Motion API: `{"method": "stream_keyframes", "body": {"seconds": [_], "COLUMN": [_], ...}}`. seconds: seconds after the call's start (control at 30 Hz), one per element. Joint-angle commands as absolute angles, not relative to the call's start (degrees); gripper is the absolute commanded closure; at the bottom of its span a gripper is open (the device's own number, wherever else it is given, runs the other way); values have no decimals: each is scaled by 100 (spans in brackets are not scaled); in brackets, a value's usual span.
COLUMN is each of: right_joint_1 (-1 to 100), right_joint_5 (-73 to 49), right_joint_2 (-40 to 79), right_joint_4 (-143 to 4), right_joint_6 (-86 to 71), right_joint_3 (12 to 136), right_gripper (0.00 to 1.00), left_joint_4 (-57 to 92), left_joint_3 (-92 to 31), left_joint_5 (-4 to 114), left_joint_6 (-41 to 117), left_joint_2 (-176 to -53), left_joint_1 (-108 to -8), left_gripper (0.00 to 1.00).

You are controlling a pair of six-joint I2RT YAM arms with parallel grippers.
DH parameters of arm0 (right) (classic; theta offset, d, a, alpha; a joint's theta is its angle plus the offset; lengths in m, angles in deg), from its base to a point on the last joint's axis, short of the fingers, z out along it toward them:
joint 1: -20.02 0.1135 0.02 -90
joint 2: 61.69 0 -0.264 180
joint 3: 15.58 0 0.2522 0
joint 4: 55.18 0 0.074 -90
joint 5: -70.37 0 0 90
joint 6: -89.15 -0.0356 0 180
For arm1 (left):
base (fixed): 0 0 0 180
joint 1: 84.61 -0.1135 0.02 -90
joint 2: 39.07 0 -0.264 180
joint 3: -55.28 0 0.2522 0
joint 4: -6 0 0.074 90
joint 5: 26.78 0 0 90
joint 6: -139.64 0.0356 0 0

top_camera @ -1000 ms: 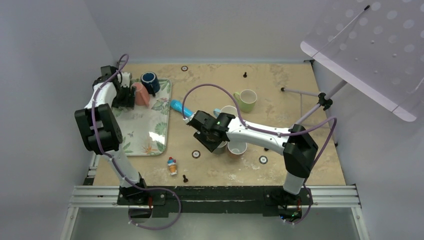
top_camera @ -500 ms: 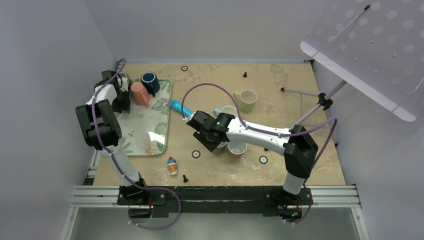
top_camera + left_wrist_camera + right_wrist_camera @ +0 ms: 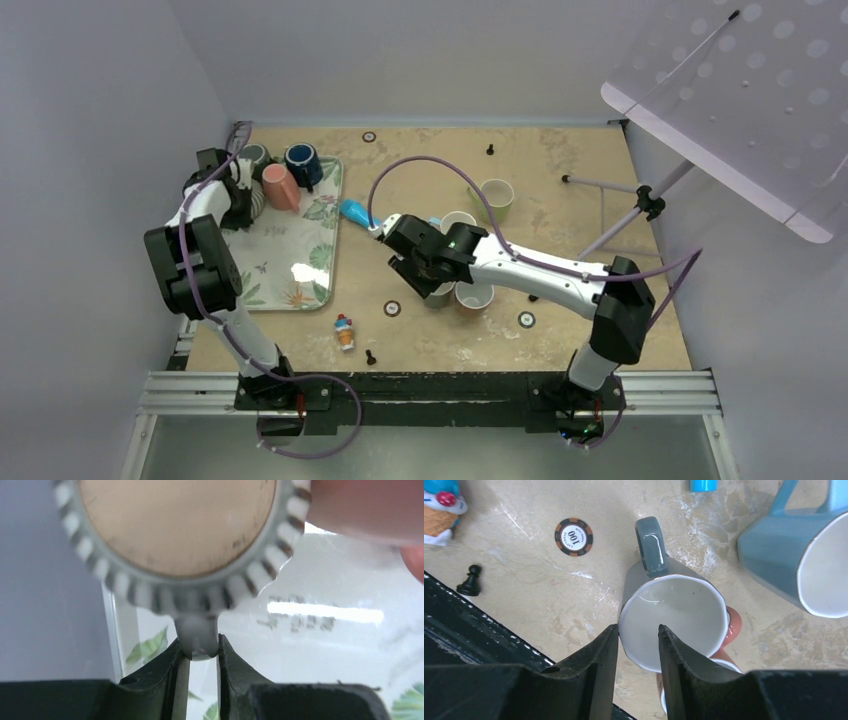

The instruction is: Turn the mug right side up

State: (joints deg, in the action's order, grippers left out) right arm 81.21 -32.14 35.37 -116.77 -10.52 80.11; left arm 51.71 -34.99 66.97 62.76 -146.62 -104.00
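- The left fingers (image 3: 172,677) are clenched on the handle of the striped mug (image 3: 175,535). The handle is pinched in the narrow gap between them.
- The striped mug is at the far-left corner of the tray (image 3: 300,260). Its unglazed tan base faces the left wrist camera, ringed by the grey-and-white ribbed wall. The handle points toward the fingers. Whether the mug rests on the tray or is lifted off it cannot be told.
- A pink mug (image 3: 281,187) is on the tray's far end, just beside the striped mug.
- A dark blue mug (image 3: 300,163) is at the tray's far edge, toward its right corner, just beside the pink mug.
- The right fingers (image 3: 596,680) are released, with a clear gap between them. They hang over a grey mug (image 3: 674,615).
- The grey mug stands upright on the worktop (image 3: 524,610), right of the tray. Its white interior is visible.
- A salmon mug (image 3: 475,297) touches the grey mug on the side away from the tray.
- A light blue mug (image 3: 774,545) stands upright near the grey mug, also right of the tray.
- A poker chip (image 3: 573,537) lies between the tray and the grey mug.
- An ice-cream figurine (image 3: 439,510) and a black chess pawn (image 3: 470,580) are near the tray's near-right corner.
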Motion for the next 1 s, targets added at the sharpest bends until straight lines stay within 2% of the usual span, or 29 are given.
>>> {"method": "stream_keyframes", "body": {"seconds": [0.0, 0.07, 0.3, 0.4, 0.47, 0.57, 0.8, 0.87, 0.97], "right_joint_1": [8137, 8137, 8137, 8137, 8137, 8137, 8137, 8208, 8522], "right_joint_5": [-3418, -3492, -3712, -3440, -3069, -2545, -1990, -2227, -3212], "right_joint_2": [3032, 2914, 2328, 2086, 1945, 1943, 2748, 2903, 3166], "right_joint_4": [-11382, -11258, -10342, -9511, -8636, -7423, -7014, -6570, -5646], "right_joint_6": [-1112, -1133, -1200, -1240, -1240, -1305, -1066, -920, -451], "right_joint_3": [7961, 7931, 7655, 7526, 7357, 7166, 7656, 7649, 7493], "right_gripper": [60, 59, 26, 12, 6, 5, 3, 2, 2], "left_joint_4": [4606, 4659, 5237, 5650, 5905, 6157, 6432, 6548, 6616], "left_joint_3": [-3198, -3078, -2782, -2788, -2844, -2873, -2749, -2817, -2812], "left_joint_5": [6425, 6355, 5292, 4584, 4260, 4145, 3935, 3689, 3227], "left_joint_6": [6492, 6522, 6507, 6483, 6450, 6511, 6584, 6352, 5822], "left_joint_2": [-13444, -13163, -12188, -11752, -11596, -11668, -11848, -11793, -11645], "left_joint_1": [-10447, -10445, -10447, -10434, -10416, -10389, -10379, -10339, -10275], "left_gripper": [100, 100, 100, 100, 100, 100, 100, 100, 100]}}
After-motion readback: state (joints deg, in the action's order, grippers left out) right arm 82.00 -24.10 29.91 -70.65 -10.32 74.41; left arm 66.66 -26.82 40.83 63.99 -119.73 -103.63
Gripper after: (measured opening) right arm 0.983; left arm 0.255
